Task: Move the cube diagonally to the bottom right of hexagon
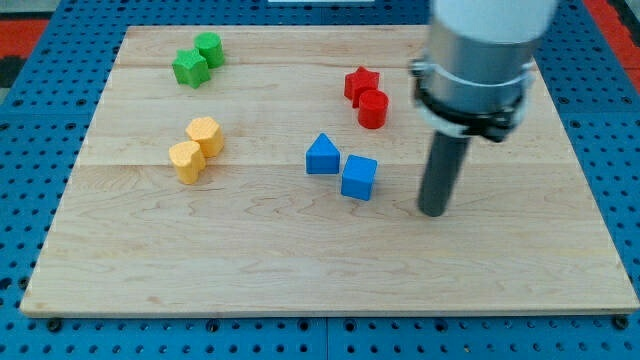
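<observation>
- My tip (432, 210) has nothing to open or close and holds nothing; it rests on the wooden board (300, 280), just to the view's right of the blue cube (359, 177), with a small gap between them.
- The blue cube sits near the board's middle, touching or nearly touching the blue triangular block (322, 156) at its upper left.
- The hexagon is probably the upper yellow block (204, 134), well apart at the view's left, with another yellow block (186, 161) below it.
- The cube looks light, rigid and smooth-sliding; an off-centre push would likely spin it, so press squarely on a flat face.
</observation>
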